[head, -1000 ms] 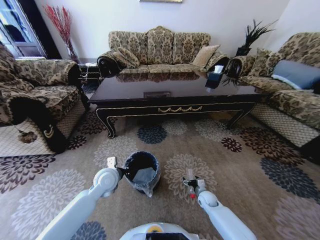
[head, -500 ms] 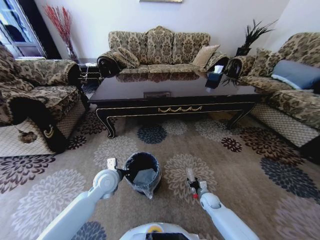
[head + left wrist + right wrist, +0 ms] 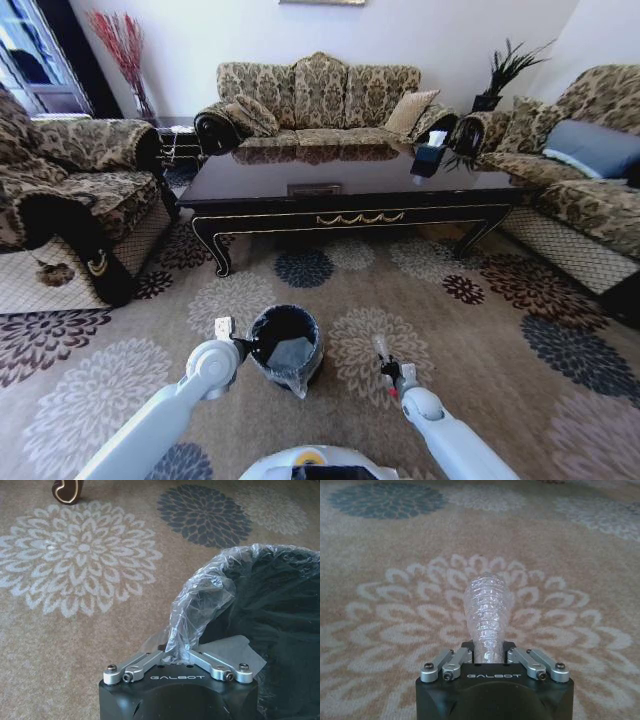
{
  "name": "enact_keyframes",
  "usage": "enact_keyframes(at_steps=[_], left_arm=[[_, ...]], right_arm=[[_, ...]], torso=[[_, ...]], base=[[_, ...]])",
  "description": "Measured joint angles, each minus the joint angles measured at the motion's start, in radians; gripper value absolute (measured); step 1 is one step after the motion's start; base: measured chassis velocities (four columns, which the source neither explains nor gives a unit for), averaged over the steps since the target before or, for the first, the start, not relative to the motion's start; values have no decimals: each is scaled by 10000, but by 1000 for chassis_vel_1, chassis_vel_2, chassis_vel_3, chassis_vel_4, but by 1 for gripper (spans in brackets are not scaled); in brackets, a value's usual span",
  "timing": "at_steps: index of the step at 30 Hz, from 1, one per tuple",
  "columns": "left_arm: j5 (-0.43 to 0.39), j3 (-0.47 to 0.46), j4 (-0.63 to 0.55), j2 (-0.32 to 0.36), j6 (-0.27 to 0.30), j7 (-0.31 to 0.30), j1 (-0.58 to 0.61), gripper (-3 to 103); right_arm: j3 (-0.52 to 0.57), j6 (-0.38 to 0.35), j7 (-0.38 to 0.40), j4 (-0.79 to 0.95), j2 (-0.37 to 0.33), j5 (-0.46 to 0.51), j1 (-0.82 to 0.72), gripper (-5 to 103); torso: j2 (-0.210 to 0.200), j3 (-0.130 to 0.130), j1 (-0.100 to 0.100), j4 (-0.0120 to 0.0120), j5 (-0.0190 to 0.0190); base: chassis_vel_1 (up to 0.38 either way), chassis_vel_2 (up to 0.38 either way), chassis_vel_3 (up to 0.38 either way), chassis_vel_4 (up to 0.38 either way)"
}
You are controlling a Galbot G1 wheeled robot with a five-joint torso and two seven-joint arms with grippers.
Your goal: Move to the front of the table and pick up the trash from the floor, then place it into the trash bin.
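So the robot's already parked in front of the table (image 3: 350,190), the long dark glossy one w/ the gold scroll on its side, so the "move to the front" bit looks done imo.

Pickup isn't done yet, just the grip. Right gripper (image 3: 487,652) is clamped tight around the clear plastic bottle (image 3: 487,612), which pokes straight out past the fingers, ribbed body pointing away from the wrist cam. In the head view the bottle (image 3: 381,350) is still down at the floor (image 3: 480,340), w/ a bit of red down by the right gripper (image 3: 387,372), prob the cap. It's lying on a pale flower medallion, just to the right of the trash bin (image 3: 285,345), not over it.

Left gripper (image 3: 175,655) is pinched shut on the clear liner (image 3: 200,600) at the bin's rim, looks like it's steadying the bin or holding the bag open. There's something pale grey lying inside the bin (image 3: 225,647), can't tell what it is tbh, maybe paper.

What's left afaict: lift the bottle, swing it over the opening and let go. Gap btw bottle and bin is small, so not much travel needed. Can't spot other litter on the carpet from these angles, so dunno if more pickups are left after this one.
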Motion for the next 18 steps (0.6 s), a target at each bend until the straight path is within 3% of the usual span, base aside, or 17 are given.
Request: enact_keyframes(at_steps=[9,18], left_arm=[[-68,366,-168,-77,45,-104,-408,0],[-325,1797,854,-876,-14,-525,-1880,0]], right_arm=[[640,-101,286,1564,-304,645,-751,25],[1953,-132,509,5498,-931,1075,-2307,25]], torso=[[0,0,0,2,0],[0,0,0,2,-3]], base=[[0,0,0,0],[0,0,0,0]])
